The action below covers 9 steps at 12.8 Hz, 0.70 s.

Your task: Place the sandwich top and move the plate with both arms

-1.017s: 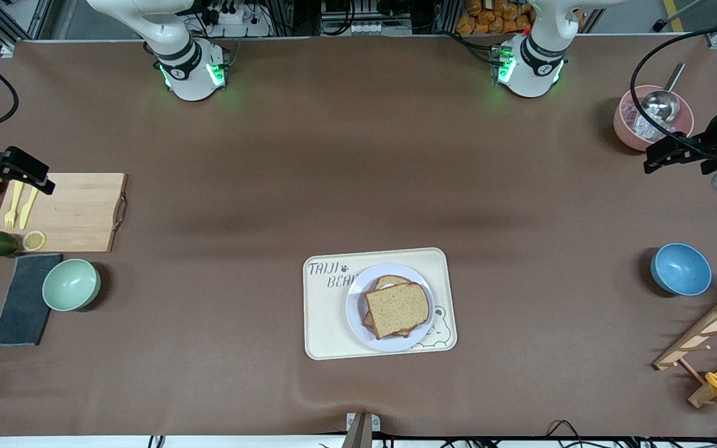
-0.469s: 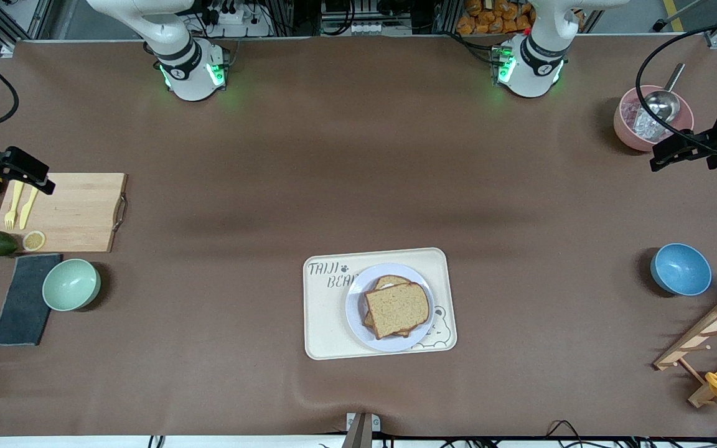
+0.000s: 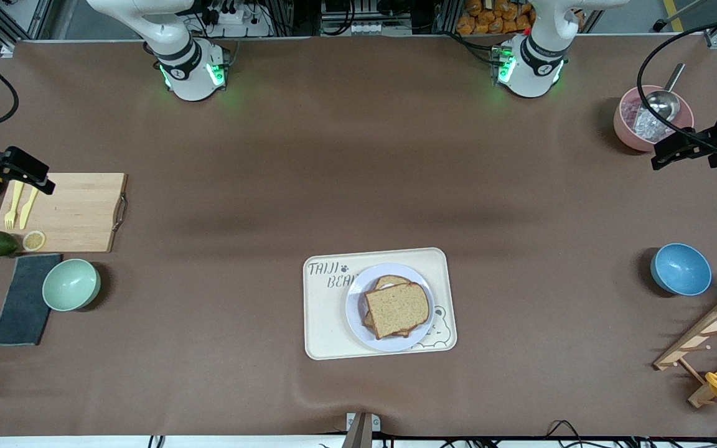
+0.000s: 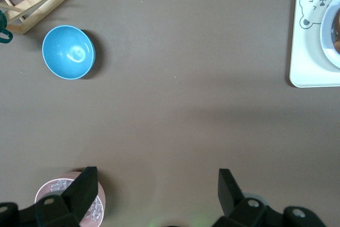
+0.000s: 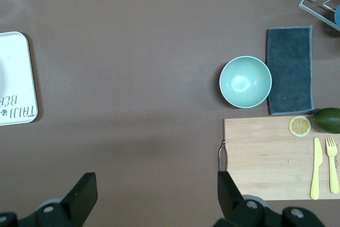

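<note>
On the bench [image 3: 358, 155], toward the front camera, the cream tray [image 3: 324, 317] carries the plate [image 3: 355, 311], likely so both arms can lift it from either end. The sandwich top [image 3: 397, 309] already lies on the lower slice on that plate. The right gripper [image 3: 19, 168] hangs over the cutting board [image 3: 75, 211], the left gripper [image 3: 676, 152] beside the pink bowl [image 3: 626, 134]. Both have fingers [image 4: 82, 192] spread wide and empty, well apart from the plate; the right arm waits while the left still moves slowly.

Lower slice [image 3: 376, 320] mostly hidden under sandwich top [image 3: 397, 309], drying rack [image 3: 716, 339] cut by frame edge
</note>
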Tool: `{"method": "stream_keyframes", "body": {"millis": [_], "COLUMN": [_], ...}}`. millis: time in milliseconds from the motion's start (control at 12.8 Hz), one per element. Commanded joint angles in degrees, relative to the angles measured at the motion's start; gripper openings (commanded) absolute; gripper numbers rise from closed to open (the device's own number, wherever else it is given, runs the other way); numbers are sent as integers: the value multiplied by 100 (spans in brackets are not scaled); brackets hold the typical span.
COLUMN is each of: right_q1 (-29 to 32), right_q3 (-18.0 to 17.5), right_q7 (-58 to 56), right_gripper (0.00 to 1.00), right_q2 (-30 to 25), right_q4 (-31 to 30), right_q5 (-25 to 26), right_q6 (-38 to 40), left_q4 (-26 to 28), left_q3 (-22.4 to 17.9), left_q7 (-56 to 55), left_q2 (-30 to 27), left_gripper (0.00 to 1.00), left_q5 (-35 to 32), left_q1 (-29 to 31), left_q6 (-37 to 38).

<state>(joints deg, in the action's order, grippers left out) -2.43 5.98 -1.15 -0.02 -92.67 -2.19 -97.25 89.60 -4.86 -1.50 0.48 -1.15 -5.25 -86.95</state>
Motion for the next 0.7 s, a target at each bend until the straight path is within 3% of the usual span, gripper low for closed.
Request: {"method": "stream_keyframes", "body": {"millis": [0, 626], "right_q1": [-20, 6], "right_q3": [0, 0], "right_q7": [62, 62], "right_gripper": [100, 100], "right_q2": [-24, 11], "right_q4": [-14, -14], "right_q5": [79, 79], "right_q6": [-13, -31], "left_q4": [171, 427], "left_q3": [3, 143], "left_q7": [-105, -157], "left_q2": [-285, -567], "left_gripper": [100, 100], "left_q5": [27, 18], "left_q1": [-73, 50], "left_q6": [29, 20]}}
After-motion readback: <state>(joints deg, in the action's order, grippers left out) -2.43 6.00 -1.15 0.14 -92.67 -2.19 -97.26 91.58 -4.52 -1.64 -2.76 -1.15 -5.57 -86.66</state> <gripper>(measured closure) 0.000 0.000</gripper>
